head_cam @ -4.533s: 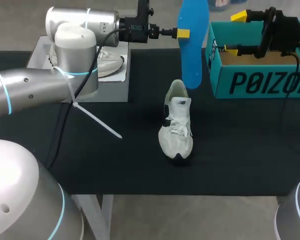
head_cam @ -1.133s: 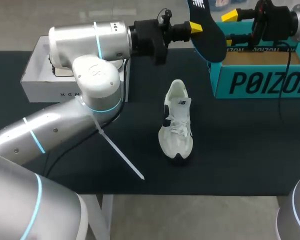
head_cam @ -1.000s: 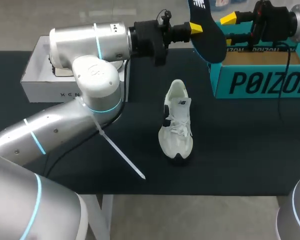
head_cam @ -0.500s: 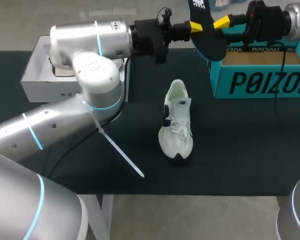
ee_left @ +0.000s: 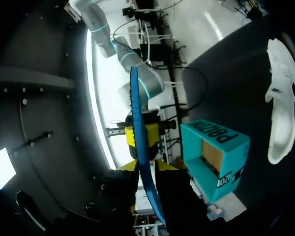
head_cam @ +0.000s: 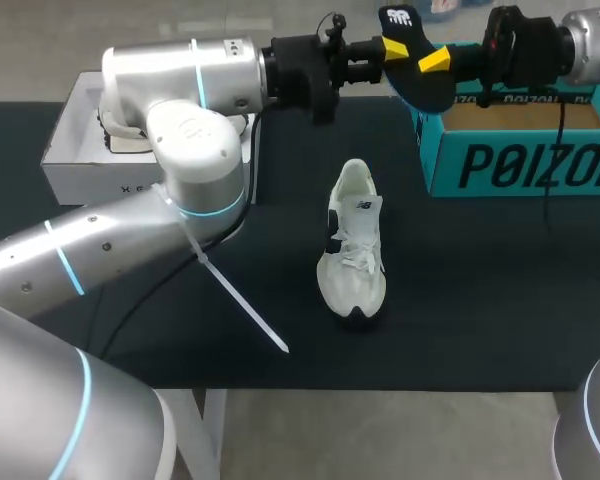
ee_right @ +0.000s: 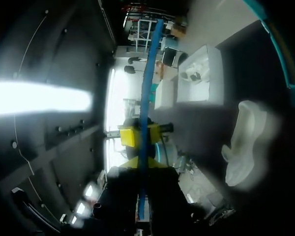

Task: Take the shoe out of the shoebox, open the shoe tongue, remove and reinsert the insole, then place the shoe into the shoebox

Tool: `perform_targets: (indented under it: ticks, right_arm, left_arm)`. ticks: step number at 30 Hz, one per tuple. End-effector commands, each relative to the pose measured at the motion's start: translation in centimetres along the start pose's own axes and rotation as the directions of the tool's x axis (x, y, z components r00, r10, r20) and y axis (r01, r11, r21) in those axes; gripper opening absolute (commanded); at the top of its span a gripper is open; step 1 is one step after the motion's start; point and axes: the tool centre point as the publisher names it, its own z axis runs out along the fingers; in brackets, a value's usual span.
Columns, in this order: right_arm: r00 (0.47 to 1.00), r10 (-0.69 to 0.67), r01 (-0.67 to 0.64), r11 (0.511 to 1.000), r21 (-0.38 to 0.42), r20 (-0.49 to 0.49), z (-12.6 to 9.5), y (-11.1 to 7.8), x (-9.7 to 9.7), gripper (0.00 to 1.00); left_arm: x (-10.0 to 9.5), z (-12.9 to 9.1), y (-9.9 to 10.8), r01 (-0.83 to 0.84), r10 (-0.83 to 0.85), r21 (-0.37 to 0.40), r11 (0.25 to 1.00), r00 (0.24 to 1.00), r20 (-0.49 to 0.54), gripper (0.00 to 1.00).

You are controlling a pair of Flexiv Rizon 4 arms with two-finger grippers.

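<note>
Blue insole (head_cam: 420, 88) clamped in left hand (head_cam: 392, 48); right hand (head_cam: 435, 62) opposite, level.

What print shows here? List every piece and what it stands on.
Teal shoebox: big dark brand lettering across its front, cut off at the picture's edge.
Shoe: small brand mark on its side, too small to read.
Insole: white logo, no readable letters.
White box: faint lettering on its front, too blurred to read.

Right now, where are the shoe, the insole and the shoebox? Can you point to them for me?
shoe (head_cam: 357, 252): head view, on its laces.
insole (head_cam: 427, 92): head view, on its dark lower end.
shoebox (head_cam: 525, 165): head view, on its front wall.
</note>
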Motion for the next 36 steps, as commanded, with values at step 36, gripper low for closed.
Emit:
perform_targets:
  ticks: [36]
  right_arm:
    - [0.997, -0.014, 0.020, 0.997, -0.081, 0.070, -1.7, -0.2, -1.2, 0.00]
  left_arm:
    - [2.2, -14.0, -5.4, 0.105, -0.099, -0.001, 0.995, 0.943, -0.316, 1.00]
